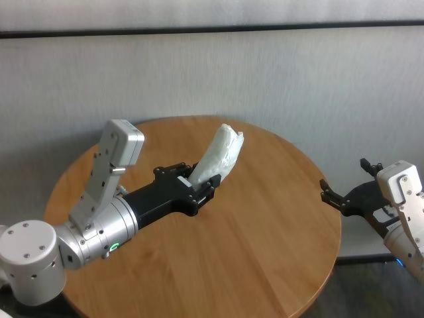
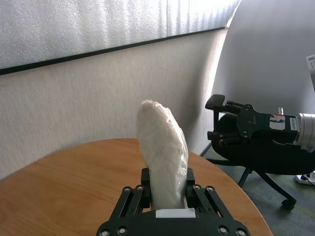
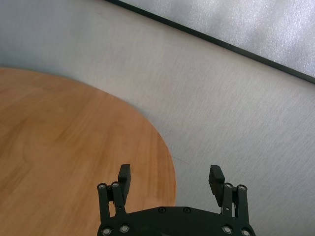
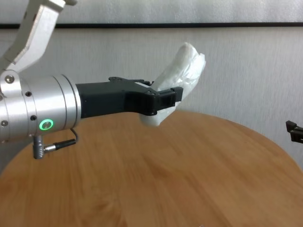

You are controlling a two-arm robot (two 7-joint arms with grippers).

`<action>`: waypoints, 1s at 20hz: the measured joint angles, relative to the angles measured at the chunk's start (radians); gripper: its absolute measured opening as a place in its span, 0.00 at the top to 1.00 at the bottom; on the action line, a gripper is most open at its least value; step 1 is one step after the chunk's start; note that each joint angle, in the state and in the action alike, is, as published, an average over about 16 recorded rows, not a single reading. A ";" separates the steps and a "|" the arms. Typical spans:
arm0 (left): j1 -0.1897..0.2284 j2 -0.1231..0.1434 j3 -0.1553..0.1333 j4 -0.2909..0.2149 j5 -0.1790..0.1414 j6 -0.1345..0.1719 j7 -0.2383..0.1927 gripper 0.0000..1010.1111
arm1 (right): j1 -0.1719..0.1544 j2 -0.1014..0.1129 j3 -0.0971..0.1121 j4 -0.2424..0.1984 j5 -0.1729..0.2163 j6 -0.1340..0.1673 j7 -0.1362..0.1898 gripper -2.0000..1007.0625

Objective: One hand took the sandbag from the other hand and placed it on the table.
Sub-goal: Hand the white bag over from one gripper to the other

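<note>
Fingers (image 1: 199, 190) of left gripper (image 1: 190, 185) tight around upright sandbag (image 1: 221, 157) above table (image 1: 265, 225)

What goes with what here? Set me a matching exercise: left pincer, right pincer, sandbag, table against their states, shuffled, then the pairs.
Things:
1. left pincer
2. right pincer
3. sandbag
4. table

States:
A. open, holding nothing, just off the table's right edge
B. round, light brown wood
C. shut on the white pouch above the tabletop
D. clamped at its lower end, sticking up at a tilt

Pairs: 1-C, 2-A, 3-D, 4-B
</note>
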 joint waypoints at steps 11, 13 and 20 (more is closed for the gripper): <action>0.000 -0.001 -0.002 0.004 0.001 0.001 -0.002 0.59 | 0.000 0.000 0.000 0.000 0.000 0.000 0.000 0.01; 0.000 -0.002 -0.002 0.005 0.001 0.001 -0.002 0.59 | 0.000 0.000 0.000 0.000 0.000 0.000 0.000 0.01; -0.001 -0.002 -0.003 0.006 0.001 0.001 -0.003 0.59 | 0.000 0.000 0.000 0.000 0.000 0.000 0.000 0.01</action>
